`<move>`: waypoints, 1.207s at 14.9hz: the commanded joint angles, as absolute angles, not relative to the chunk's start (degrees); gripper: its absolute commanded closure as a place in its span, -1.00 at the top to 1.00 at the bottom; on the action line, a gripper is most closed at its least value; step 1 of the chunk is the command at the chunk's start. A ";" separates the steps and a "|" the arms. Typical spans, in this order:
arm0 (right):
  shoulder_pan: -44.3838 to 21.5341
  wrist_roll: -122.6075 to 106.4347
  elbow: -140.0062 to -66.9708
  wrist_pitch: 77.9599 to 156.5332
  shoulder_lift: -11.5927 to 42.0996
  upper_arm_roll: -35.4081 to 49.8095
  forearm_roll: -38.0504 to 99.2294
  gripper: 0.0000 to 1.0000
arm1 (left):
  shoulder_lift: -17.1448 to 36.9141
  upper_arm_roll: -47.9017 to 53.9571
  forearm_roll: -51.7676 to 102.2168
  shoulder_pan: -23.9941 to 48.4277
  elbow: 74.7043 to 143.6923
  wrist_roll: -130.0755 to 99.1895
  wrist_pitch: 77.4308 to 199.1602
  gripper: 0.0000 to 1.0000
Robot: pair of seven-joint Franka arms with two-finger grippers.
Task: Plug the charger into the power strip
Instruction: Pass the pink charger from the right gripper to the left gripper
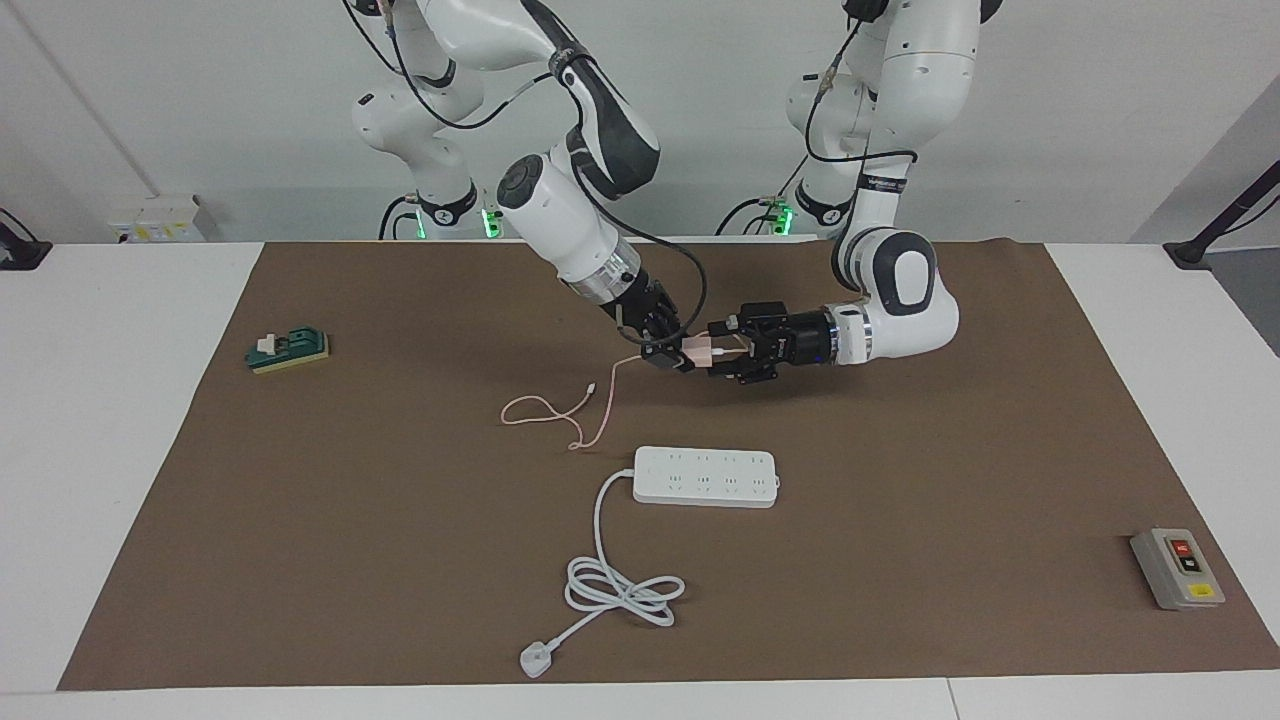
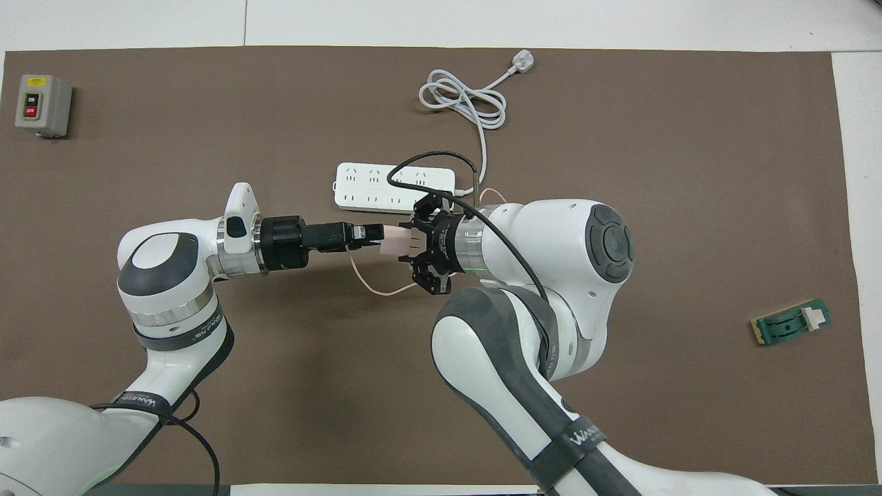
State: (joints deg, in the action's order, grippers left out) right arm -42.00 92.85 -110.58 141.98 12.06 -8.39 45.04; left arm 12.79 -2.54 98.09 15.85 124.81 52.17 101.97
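My right gripper (image 1: pixel 673 356) (image 2: pixel 413 241) is shut on the pale pink charger (image 1: pixel 697 350) (image 2: pixel 393 240) and holds it up above the brown mat. The left gripper (image 1: pixel 722 353) (image 2: pixel 376 236) meets it head-on, open, with one finger on each side of the charger's free end. The charger's thin pink cable (image 1: pixel 592 405) (image 2: pixel 375 286) hangs down and loops on the mat. The white power strip (image 1: pixel 705 477) (image 2: pixel 372 187) lies flat on the mat, farther from the robots than the spot under both grippers. In the overhead view the right wrist's black cable crosses one end of it.
The strip's thick white cord (image 1: pixel 620 590) (image 2: pixel 462 100) coils farther out and ends in a white plug (image 1: pixel 536 660) (image 2: pixel 521 63). A grey button box (image 1: pixel 1177 568) (image 2: pixel 43 105) sits toward the left arm's end. A green block (image 1: pixel 288 350) (image 2: pixel 791 324) lies toward the right arm's end.
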 commanded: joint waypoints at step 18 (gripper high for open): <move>-43.15 91.32 -111.27 144.41 12.22 -8.53 45.53 -1.00 | 13.36 -3.16 98.96 16.96 125.33 55.37 104.33 -0.95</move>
